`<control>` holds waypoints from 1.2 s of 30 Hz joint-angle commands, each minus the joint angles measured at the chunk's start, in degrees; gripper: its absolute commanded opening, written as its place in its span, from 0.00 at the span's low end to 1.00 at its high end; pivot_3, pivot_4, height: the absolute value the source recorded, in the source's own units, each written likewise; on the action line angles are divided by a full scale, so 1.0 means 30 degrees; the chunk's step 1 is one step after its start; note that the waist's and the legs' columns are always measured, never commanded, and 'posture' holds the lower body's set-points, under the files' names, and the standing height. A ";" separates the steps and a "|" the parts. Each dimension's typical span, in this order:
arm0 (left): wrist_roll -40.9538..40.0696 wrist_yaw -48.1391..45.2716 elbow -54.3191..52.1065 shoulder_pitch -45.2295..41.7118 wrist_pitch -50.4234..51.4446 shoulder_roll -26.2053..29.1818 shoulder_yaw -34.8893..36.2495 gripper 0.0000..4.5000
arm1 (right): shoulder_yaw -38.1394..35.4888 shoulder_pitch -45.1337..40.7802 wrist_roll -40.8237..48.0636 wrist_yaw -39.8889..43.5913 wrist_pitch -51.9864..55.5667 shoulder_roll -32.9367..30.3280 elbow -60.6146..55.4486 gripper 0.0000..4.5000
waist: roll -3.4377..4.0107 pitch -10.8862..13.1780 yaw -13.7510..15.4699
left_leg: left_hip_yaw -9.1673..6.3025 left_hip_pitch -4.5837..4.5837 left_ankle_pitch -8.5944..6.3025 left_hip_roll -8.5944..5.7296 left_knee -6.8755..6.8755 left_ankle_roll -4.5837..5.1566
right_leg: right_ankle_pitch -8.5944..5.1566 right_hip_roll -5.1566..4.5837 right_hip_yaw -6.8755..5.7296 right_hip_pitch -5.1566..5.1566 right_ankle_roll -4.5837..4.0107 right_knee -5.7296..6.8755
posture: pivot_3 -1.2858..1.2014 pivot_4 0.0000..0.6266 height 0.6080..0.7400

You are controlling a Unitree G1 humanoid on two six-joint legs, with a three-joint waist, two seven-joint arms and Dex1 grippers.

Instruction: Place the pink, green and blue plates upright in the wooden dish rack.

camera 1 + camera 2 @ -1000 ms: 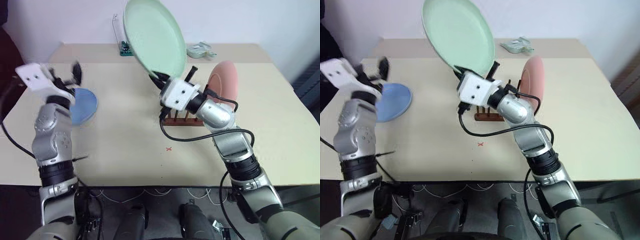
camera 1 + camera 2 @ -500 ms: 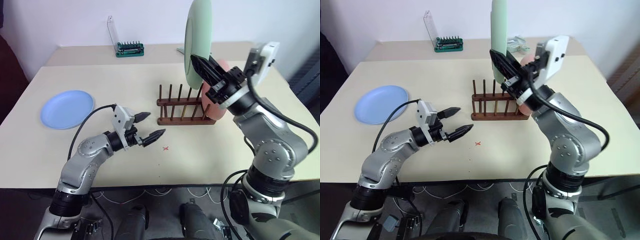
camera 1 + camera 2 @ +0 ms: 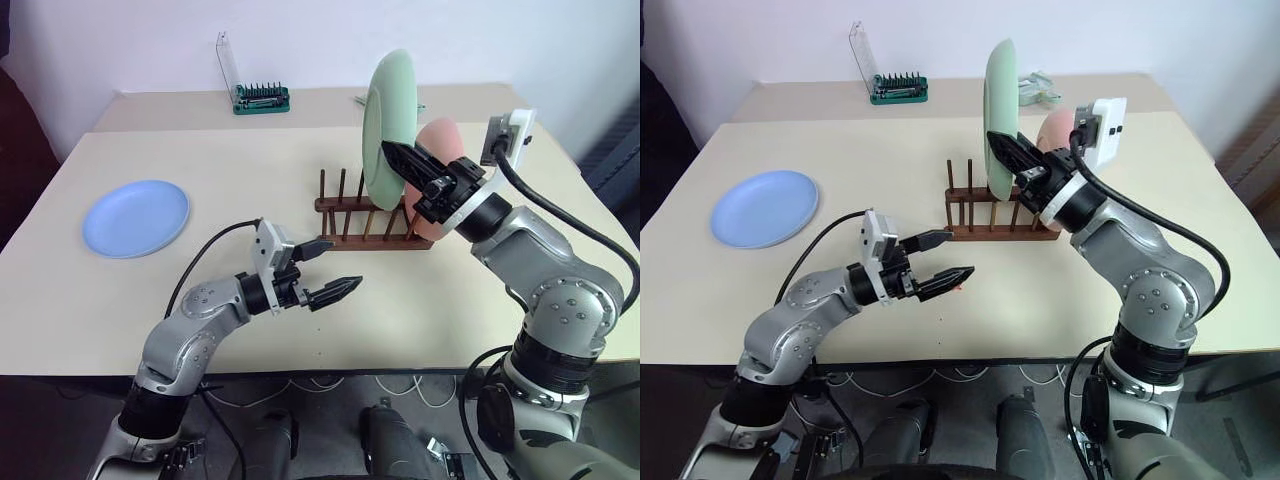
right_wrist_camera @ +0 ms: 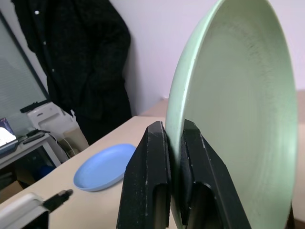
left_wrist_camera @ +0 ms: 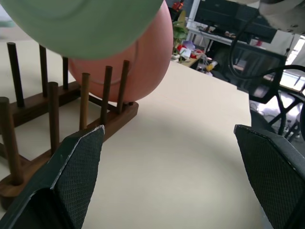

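So I'm pinching the green plate [image 3: 388, 122] by its lower rim with my right gripper [image 3: 408, 165], jaws clamped tight, hovering it edge-on just above the wooden dish rack [image 3: 368, 217], beside the pink plate [image 3: 436, 175] already slotted there. It's looking light, stiff, kinda slick, so rim grips are working. My left gripper [image 3: 325, 270] is hanging wide open, empty, near the rack's front.
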 commanded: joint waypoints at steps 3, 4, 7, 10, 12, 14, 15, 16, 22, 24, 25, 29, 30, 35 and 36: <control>0.1254 0.0165 -0.0148 -0.0156 -0.1570 0.0501 0.0760 0.99 | -0.0031 -0.0219 0.0237 0.0024 -0.0561 -0.0881 0.0750 0.00 | 0.0001 0.0001 -0.0006 | 0.0001 -0.0001 0.0000 0.0000 -0.0002 0.0000 | 0.0000 0.0000 0.0000 0.0000 0.0000 -0.0002 | 0.52 0.24 1.00; 0.1600 0.0201 0.0099 -0.0192 -0.1924 0.0604 0.0844 0.99 | 0.0008 -0.0198 0.0269 0.0023 -0.0538 -0.0979 0.0952 0.00 | 0.0001 0.0001 -0.0008 | 0.0002 -0.0001 0.0000 0.0000 -0.0002 0.0000 | 0.0000 0.0000 -0.0001 0.0000 0.0000 -0.0002 | 0.52 0.24 1.00; 0.2103 0.0096 0.0777 -0.0273 -0.2681 0.0809 0.1101 0.99 | 0.0016 -0.0235 0.0460 -0.0286 -0.0431 -0.1049 0.1499 0.00 | 0.0003 0.0002 -0.0009 | 0.0002 -0.0001 0.0000 0.0000 -0.0004 0.0000 | 0.0000 0.0000 -0.0001 -0.0002 -0.0001 -0.0004 | 0.52 0.24 1.00; 0.2453 -0.0166 0.1130 -0.0416 -0.3072 0.1058 0.1208 0.99 | 0.0101 -0.0319 0.0563 -0.0647 -0.0081 -0.1197 0.2059 0.00 | 0.0003 0.0002 0.0023 | 0.0003 -0.0002 0.0000 0.0000 -0.0004 0.0000 | 0.0000 0.0000 0.0000 -0.0001 -0.0001 -0.0005 | 0.52 0.24 1.00; 0.2524 -0.0254 0.1248 -0.0475 -0.3142 0.1106 0.1201 0.99 | 0.0125 -0.0354 0.0663 -0.0882 0.0117 -0.1217 0.2420 0.00 | 0.0003 0.0002 0.0028 | 0.0003 -0.0003 0.0000 0.0000 -0.0004 0.0000 | 0.0000 -0.0001 0.0000 0.0000 -0.0001 -0.0009 | 0.52 0.24 1.00; 0.2558 -0.0288 0.1305 -0.0499 -0.3158 0.1074 0.1189 0.99 | 0.0034 -0.0417 0.0934 -0.1169 0.0322 -0.1102 0.2719 0.00 | 0.0003 0.0002 0.0032 | 0.0001 -0.0005 0.0000 0.0000 -0.0003 0.0000 | 0.0000 -0.0001 -0.0001 0.0000 0.0000 -0.0009 | 0.52 0.24 1.00; 0.2579 -0.0298 0.1325 -0.0519 -0.3149 0.1066 0.1181 0.99 | -0.0010 -0.0466 0.1060 -0.1347 0.0423 -0.1047 0.2860 0.00 | 0.0004 0.0003 0.0031 | 0.0002 -0.0006 0.0000 0.0000 -0.0004 0.0000 | 0.0000 -0.0001 0.0000 0.0000 0.0000 -0.0010 | 0.52 0.24 1.00; 0.2600 -0.0294 0.1311 -0.0539 -0.3121 0.1060 0.1164 0.99 | -0.0047 -0.0514 0.1166 -0.1533 0.0514 -0.0990 0.2977 0.00 | 0.0004 0.0003 0.0036 | 0.0002 -0.0006 0.0000 -0.0001 -0.0004 0.0000 | 0.0000 -0.0002 0.0000 0.0000 0.0000 -0.0010 | 0.52 0.24 1.00; 0.2660 -0.0225 0.1215 -0.0619 -0.2984 0.0991 0.1108 0.99 | -0.0346 -0.0737 0.2182 -0.2731 0.0835 -0.0719 0.3430 0.00 | 0.0005 0.0003 0.0030 | -0.0001 -0.0006 0.0000 0.0000 -0.0004 0.0000 | 0.0000 -0.0001 -0.0001 -0.0001 0.0000 -0.0010 | 0.52 0.24 1.00; 0.2611 -0.0092 0.0906 -0.0680 -0.2724 0.0987 0.1095 1.00 | -0.0320 -0.0703 0.2442 -0.3020 0.0885 -0.0713 0.3402 0.08 | 0.0005 0.0003 0.0026 | -0.0001 -0.0006 0.0000 0.0000 -0.0004 0.0000 | 0.0000 -0.0001 -0.0001 -0.0001 0.0000 -0.0009 | 0.52 0.24 1.00; 0.2596 -0.0024 0.0791 -0.0740 -0.2601 0.0979 0.1074 1.00 | -0.0275 -0.0705 0.2522 -0.3099 0.0879 -0.0744 0.3413 0.17 | 0.0005 0.0003 0.0026 | -0.0001 -0.0005 0.0000 0.0000 -0.0005 0.0000 | 0.0000 -0.0001 -0.0001 -0.0002 0.0000 -0.0009 | 0.52 0.24 1.00; 0.2515 0.0139 0.0507 -0.0862 -0.2232 0.0959 0.1069 1.00 | -0.0033 -0.0698 0.2643 -0.3407 0.0842 -0.0910 0.3136 0.57 | 0.0005 0.0003 0.0017 | -0.0001 -0.0005 0.0000 0.0000 -0.0004 0.0001 | 0.0000 -0.0001 -0.0001 -0.0001 0.0001 -0.0009 | 0.52 0.24 1.00; 0.2505 0.0158 0.0470 -0.0888 -0.2166 0.0955 0.1067 1.00 | 0.0030 -0.0707 0.2604 -0.3479 0.0806 -0.0976 0.3023 0.68 | 0.0005 0.0003 0.0008 | 0.0000 -0.0005 0.0000 0.0000 -0.0004 0.0001 | 0.0000 -0.0001 -0.0001 -0.0001 0.0001 -0.0008 | 0.52 0.24 1.00; 0.2577 0.0071 0.0604 -0.0833 -0.2205 0.0922 0.1092 1.00 | 0.0034 -0.0875 0.2741 -0.3906 0.0817 -0.1489 0.2417 0.90 | 0.0006 0.0004 0.0007 | -0.0001 -0.0005 0.0000 0.0000 -0.0005 0.0001 | -0.0001 0.0000 -0.0001 -0.0001 0.0001 -0.0008 | 0.52 0.24 1.00; 0.2622 -0.0017 0.0751 -0.0750 -0.2359 0.0926 0.1100 1.00 | 0.0086 -0.0897 0.2712 -0.3958 0.0913 -0.1716 0.2178 0.90 | 0.0006 0.0004 0.0014 | 0.0000 -0.0006 0.0000 0.0000 -0.0005 0.0001 | -0.0001 -0.0001 -0.0001 -0.0002 0.0002 -0.0009 | 0.52 0.24 1.00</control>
